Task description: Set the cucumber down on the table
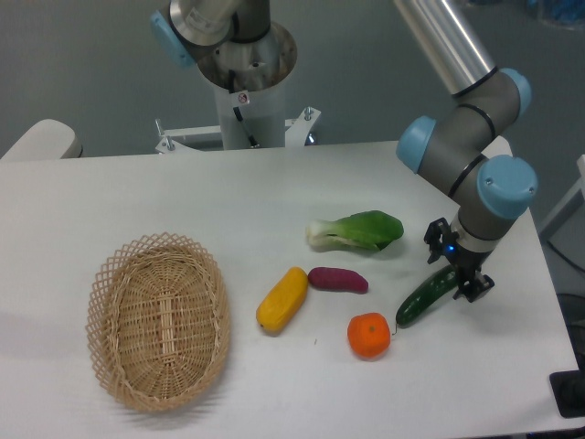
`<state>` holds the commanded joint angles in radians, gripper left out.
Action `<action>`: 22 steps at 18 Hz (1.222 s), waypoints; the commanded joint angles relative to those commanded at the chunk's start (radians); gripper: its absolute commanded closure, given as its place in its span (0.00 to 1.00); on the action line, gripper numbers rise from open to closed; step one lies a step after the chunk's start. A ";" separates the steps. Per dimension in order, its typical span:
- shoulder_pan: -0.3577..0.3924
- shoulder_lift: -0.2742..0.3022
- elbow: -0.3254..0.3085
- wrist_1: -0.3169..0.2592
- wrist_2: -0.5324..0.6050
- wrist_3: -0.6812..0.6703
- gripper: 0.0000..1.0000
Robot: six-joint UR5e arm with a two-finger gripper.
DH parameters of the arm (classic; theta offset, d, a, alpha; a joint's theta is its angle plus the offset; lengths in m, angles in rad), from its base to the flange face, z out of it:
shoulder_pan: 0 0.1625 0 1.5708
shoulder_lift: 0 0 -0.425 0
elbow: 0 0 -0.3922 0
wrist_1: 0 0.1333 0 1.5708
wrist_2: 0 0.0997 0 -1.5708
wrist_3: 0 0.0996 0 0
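Note:
The cucumber is dark green and glossy. It lies slanted at the right of the white table, with its thin stem tip low by the orange. My gripper points down over the cucumber's upper right end. Its black fingers stand on either side of that end and are open. The cucumber's lower end is at or just above the tabletop. The upper end is hidden under the gripper.
An orange sits just left of the cucumber's tip. A purple vegetable, a yellow vegetable and a bok choy lie mid-table. An oval wicker basket stands at the left. The table's right edge is near the gripper.

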<state>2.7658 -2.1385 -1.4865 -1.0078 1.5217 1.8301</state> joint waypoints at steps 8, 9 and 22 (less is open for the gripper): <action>-0.155 0.103 0.026 -0.008 -0.008 -0.261 0.00; -0.172 0.109 0.028 -0.008 -0.008 -0.288 0.00; -0.333 0.190 0.018 -0.023 0.083 -0.459 0.00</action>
<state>2.4331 -1.9482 -1.4680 -1.0308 1.6044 1.3715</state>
